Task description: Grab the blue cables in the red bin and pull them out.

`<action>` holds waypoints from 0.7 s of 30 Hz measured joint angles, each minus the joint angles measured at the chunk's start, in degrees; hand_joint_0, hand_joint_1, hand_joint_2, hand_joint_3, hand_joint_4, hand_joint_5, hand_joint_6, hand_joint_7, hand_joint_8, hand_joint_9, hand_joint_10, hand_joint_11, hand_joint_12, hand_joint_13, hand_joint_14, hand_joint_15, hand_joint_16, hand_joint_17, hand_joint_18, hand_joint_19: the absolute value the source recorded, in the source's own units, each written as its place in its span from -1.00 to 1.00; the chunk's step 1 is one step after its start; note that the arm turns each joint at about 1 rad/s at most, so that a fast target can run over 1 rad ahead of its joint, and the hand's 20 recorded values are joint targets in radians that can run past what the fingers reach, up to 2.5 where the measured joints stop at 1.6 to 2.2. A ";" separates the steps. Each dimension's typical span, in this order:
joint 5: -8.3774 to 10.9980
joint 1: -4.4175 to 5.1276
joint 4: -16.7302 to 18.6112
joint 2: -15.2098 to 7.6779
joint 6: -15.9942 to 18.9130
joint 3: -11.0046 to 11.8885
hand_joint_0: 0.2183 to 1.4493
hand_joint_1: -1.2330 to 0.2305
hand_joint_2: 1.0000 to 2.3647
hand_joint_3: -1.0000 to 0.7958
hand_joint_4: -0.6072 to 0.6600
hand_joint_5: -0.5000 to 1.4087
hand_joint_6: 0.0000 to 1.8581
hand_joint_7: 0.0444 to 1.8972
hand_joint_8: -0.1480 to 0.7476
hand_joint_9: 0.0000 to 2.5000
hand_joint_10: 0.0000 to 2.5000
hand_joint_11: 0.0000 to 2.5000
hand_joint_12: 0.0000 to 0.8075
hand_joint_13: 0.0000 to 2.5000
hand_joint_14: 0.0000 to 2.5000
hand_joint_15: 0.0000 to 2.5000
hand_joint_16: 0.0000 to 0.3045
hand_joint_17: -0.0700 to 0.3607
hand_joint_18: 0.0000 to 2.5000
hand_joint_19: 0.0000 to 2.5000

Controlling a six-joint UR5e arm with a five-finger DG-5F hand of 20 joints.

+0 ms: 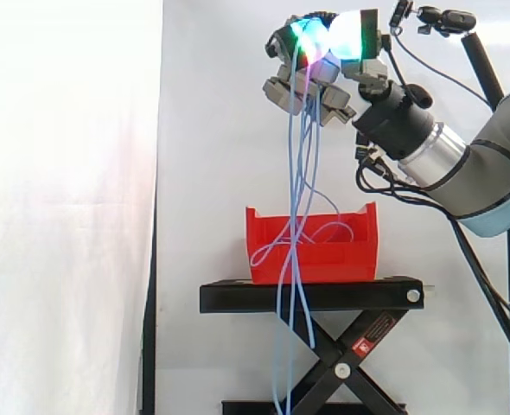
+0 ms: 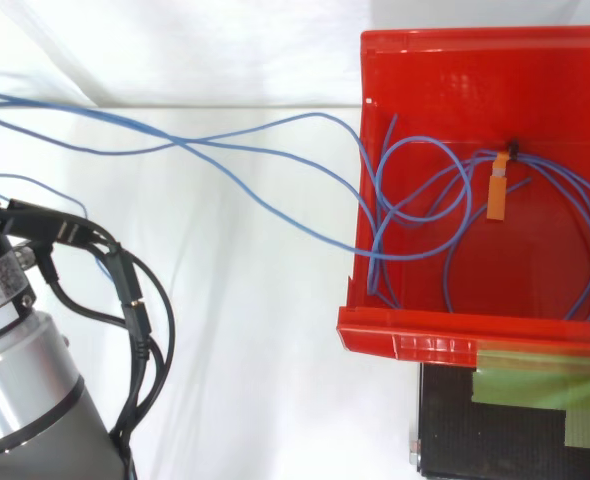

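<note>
Mid-pull, by the look of it. Clenched round a bundle of thin blue cables (image 1: 302, 164) with the grey robot hand with glowing fingertip pads (image 1: 328, 95), held high above the open red plastic bin (image 1: 350, 251).

Not out yet. Seen from above, several loops lying on the bin floor inside the rim (image 2: 455, 45), gathered at a black tie carrying a small orange tag (image 2: 499, 198). Other strands crossing the bin's left wall and running off beyond it. In the side view, strands hanging slack from the clench down into the bin, with a few more dangling over its front wall, past the front edge of the black scissor-lift stand (image 1: 238, 298) and on below.

Next, probably: keep the clench firm and draw further up and away until the last loops clear the rim.

Worth watching, as a guess:
- tied bundle and tag catching on the bin wall
- light bin dragged toward the stand's edge, or tipped
- dangling strands snagging in the stand's crossed legs

Around: white curtain (image 1: 65, 216) behind, a strip of green tape (image 2: 535, 395) on the stand's top just beside the bin's front rim, and a black pole (image 1: 488, 69) behind the arm.
</note>
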 measured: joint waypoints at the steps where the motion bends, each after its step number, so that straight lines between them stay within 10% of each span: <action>1: -0.01 -0.01 -0.01 -0.04 -0.22 0.00 -0.05 -0.70 -1.00 -1.00 0.33 0.55 -0.67 -0.23 -0.02 0.21 -1.00 0.59 -0.26 -0.11 1.00 -0.59 -0.73 -0.25 -0.12 0.21; 21: 0.38 0.88 8.65 -0.14 -4.05 -6.96 -0.05 -0.70 -1.00 -1.00 0.32 0.55 -0.67 -0.24 -0.01 0.22 -1.00 0.59 -0.26 -0.11 1.00 -0.58 -0.74 -0.26 -0.12 0.21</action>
